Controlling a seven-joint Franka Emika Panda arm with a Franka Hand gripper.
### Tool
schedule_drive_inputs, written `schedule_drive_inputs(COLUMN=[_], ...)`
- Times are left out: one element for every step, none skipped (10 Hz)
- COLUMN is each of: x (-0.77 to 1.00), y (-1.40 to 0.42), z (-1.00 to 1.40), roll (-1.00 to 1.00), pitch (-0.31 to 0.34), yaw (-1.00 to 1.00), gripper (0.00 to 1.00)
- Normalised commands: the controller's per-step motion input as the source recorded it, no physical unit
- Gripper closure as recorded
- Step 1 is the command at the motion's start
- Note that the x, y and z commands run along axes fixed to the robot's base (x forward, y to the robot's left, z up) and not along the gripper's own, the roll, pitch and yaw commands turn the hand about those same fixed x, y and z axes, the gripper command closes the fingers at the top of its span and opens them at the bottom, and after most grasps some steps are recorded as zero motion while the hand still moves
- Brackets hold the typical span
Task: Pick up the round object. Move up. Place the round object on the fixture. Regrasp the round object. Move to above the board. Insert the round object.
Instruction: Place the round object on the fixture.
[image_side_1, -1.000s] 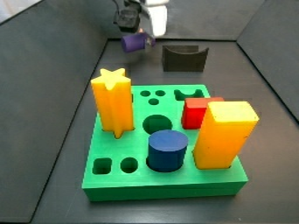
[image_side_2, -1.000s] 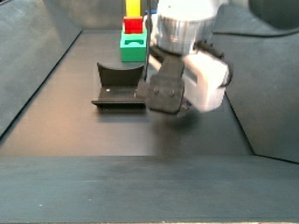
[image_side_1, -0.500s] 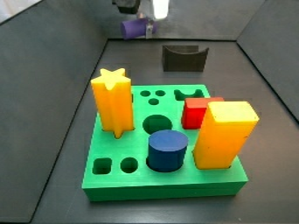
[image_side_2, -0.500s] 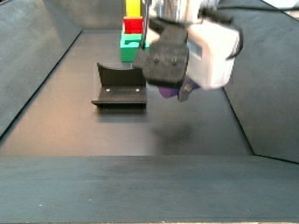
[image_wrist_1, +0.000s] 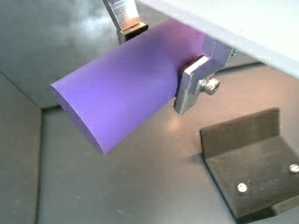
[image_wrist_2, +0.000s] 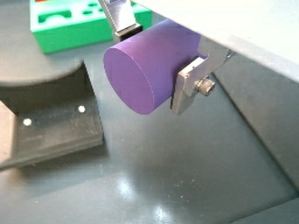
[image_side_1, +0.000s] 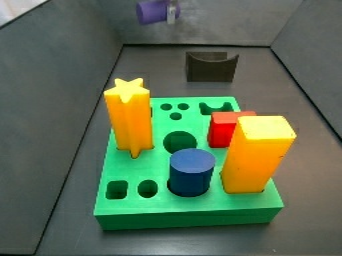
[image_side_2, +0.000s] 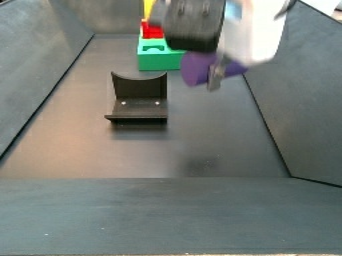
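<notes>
**Inspector:** Round object (image_wrist_2: 156, 67) status?

**Operator:** I see the gripper (image_wrist_2: 162, 51) clamped on it, lying sideways, high above the floor. The fixture (image_wrist_2: 47, 120) sits below, offset. If I lower misaligned, it probably misses the notch and rolls off.

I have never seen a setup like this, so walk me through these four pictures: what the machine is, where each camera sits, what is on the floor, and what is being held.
This is one robot arm ending in a two-finger gripper. Two cameras ride on its wrist and look down past the silver fingers; two others stand fixed beside the table. The gripper is shut on the round object, a purple peg, and holds it in the air, clear of the dark floor. Below, in a side view, stands the fixture, a small dark notched block. Nearer that camera lies the green board, carrying a yellow star peg, a dark blue cylinder, a red block and a yellow block.
</notes>
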Motion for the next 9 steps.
schedule_drive_inputs(x=[-0.02,-0.01,-0.01,1.0,1.0,1.0,1.0,0.99,0.84], y=[-0.01,-0.01,0.0,-0.76,-0.72,-0.58,-0.41,-0.3,-0.19], z=[0.73,0.56,0.38,-0.06,-0.15,-0.12,-0.08,-0.08,-0.05], roll=[-0.02,-0.03,-0.03,-0.1,-0.1,-0.1,-0.1,-0.11,-0.11], pitch=[0.03,0.038,0.048,0.026,0.031,0.032,0.033,0.037,0.044], yaw=[0.0,0.0,0.0,1.0,1.0,1.0,1.0,1.0,1.0], gripper=[1.0,1.0,1.0,1.0,1.0,1.0,1.0,1.0,1.0])
